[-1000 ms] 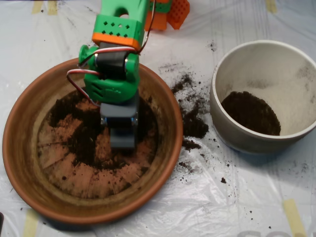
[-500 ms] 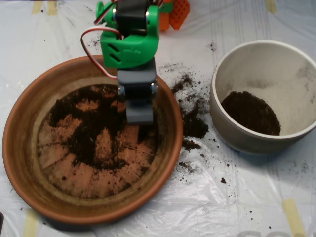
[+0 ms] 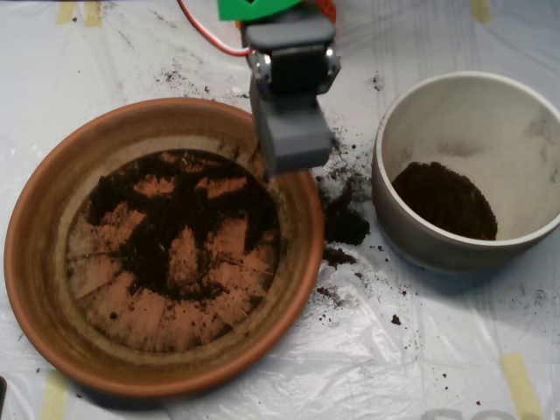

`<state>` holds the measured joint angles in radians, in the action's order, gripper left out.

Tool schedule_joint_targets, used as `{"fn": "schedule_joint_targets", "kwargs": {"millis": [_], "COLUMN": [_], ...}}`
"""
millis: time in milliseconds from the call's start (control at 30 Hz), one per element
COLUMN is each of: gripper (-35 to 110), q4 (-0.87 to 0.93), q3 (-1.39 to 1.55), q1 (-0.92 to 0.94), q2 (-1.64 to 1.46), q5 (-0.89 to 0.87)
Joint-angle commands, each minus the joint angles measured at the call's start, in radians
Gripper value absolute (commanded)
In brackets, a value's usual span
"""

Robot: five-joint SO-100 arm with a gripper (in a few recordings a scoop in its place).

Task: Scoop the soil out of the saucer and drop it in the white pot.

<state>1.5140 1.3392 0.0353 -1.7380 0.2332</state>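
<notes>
We are hovering the scoop point(image 3: 293, 140), looking pressed together, over the saucer point(image 3: 52, 289) rim; soil point(image 3: 175, 227) is thinning there, some already sitting in the pot point(image 3: 464, 122).

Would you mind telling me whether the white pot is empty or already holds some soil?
It holds some: a dark soil patch covers part of the white pot's floor, walls mostly bare.

A: What stands between the saucer point(image 3: 52, 297) and the white pot point(image 3: 411, 236)?
B: Only low spilled soil point(image 3: 343, 220) on the table point(image 3: 437, 367); the gap is narrow. The pot's tall near wall must be cleared.
A: And above?
B: The scoop point(image 3: 294, 140) hangs over the saucer's upper right rim.
</notes>
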Motion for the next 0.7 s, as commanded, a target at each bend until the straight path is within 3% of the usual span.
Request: {"fn": "schedule_joint_targets", "kwargs": {"millis": [0,333,500,567,667], "gripper": [-1,-1,0,11,38], "q4": [0.066,0.066,0.041,0.040,0.025], "q3": [-0.173,-0.184,-0.202,-0.212,-0.186], "q1": [-0.077,-0.419,-0.477,-0.474,-0.459], "q2": [-0.081,-0.025,0.032,0.063,0.075], "q5": [0.005,0.034,0.025,0.017,0.012]}}
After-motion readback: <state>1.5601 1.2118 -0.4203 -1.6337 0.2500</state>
